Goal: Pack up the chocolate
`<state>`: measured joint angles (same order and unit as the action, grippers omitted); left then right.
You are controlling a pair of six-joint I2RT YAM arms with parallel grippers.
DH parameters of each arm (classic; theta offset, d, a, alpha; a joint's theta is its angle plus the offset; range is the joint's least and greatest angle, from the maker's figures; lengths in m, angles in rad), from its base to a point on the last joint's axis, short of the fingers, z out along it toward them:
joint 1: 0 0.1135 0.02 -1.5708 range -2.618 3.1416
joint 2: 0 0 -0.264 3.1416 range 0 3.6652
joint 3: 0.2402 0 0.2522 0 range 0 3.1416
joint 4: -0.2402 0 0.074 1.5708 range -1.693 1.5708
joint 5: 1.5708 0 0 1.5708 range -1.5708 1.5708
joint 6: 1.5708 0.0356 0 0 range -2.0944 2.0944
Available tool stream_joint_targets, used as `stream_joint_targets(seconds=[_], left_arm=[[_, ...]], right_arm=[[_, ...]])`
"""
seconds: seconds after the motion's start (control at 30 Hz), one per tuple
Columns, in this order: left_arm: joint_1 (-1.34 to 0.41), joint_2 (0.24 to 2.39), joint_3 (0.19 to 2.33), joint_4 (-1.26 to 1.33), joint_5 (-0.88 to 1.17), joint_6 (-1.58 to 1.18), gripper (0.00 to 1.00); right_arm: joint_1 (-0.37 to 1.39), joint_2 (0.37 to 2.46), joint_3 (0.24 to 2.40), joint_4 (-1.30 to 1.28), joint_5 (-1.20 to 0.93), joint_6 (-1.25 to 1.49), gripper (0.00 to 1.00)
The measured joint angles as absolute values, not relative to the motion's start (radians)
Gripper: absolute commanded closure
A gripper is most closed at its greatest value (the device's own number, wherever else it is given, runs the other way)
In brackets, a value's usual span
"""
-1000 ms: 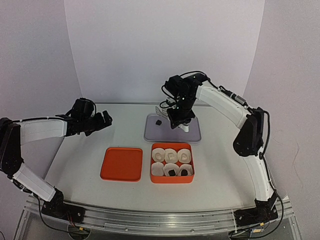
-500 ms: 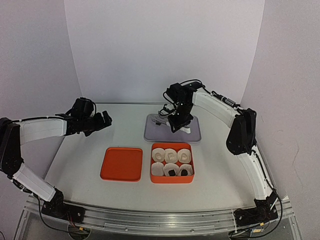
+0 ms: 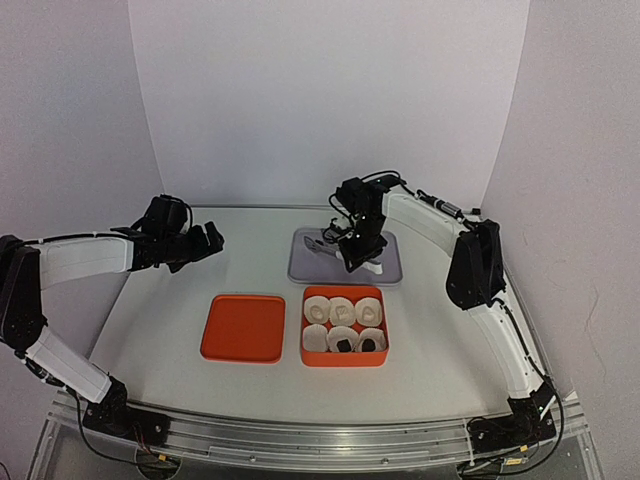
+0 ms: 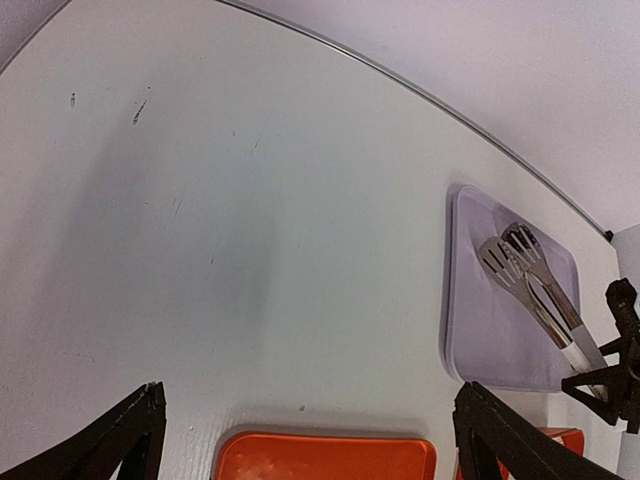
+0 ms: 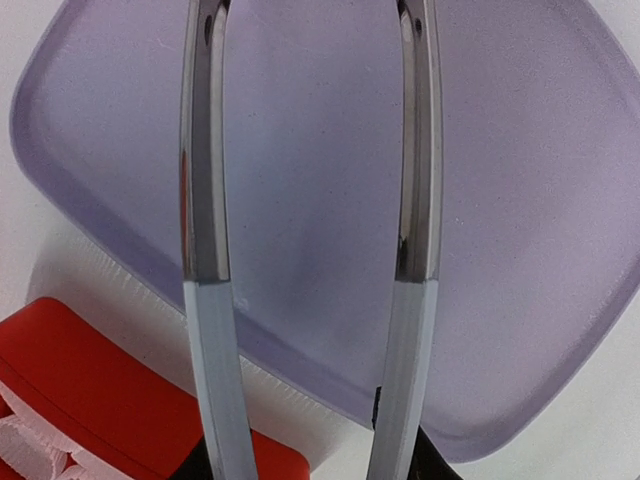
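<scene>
— What's nearest, low in the overhead frame?

— An orange box (image 3: 345, 360) sits just right of centre on the counter (image 3: 180, 310). A flat orange lid (image 3: 242, 328) lies just beside it on the left, not touching. Six white paper cups (image 3: 320, 306) fill the box in two rows of three.

— And the chocolate?

— The chocolate (image 3: 342, 346) I can make out is two dark lumps, one in the middle cup and one in the right cup of the lower row. Any pale pieces are lost against the white paper, so I can't count them.

— Further up?

— A lavender tray (image 3: 308, 268) lies above the box, near it but apart. The right fingers (image 3: 358, 252) hang over the tray's lower right, partly closed round the handle end of metal tongs (image 5: 418, 200). The tongs' two arms stand apart and reach up-left across the tray. In the right wrist view the tray between them is bare. The tips hold nothing.

— The other arm?

— The left fingers (image 3: 208, 240) hover at the left of the frame, well apart from everything, spread wide and holding nothing.
</scene>
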<state>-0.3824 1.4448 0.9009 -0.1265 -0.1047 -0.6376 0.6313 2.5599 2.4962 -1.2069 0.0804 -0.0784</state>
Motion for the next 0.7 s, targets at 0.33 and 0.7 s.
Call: stream_joint_targets(seconds=[0.33,0.7], left_arm=[[-0.382,1.439,0.901,-0.131,-0.106,-0.638,0.0],[-0.382,1.432,0.901,-0.13,-0.105,-0.638,0.0]], right_arm=[[0.618,2.57,2.506,-1.193,0.055,-0.085,0.89],[0.619,2.547,2.471,-1.18,0.019,-0.073,1.0]])
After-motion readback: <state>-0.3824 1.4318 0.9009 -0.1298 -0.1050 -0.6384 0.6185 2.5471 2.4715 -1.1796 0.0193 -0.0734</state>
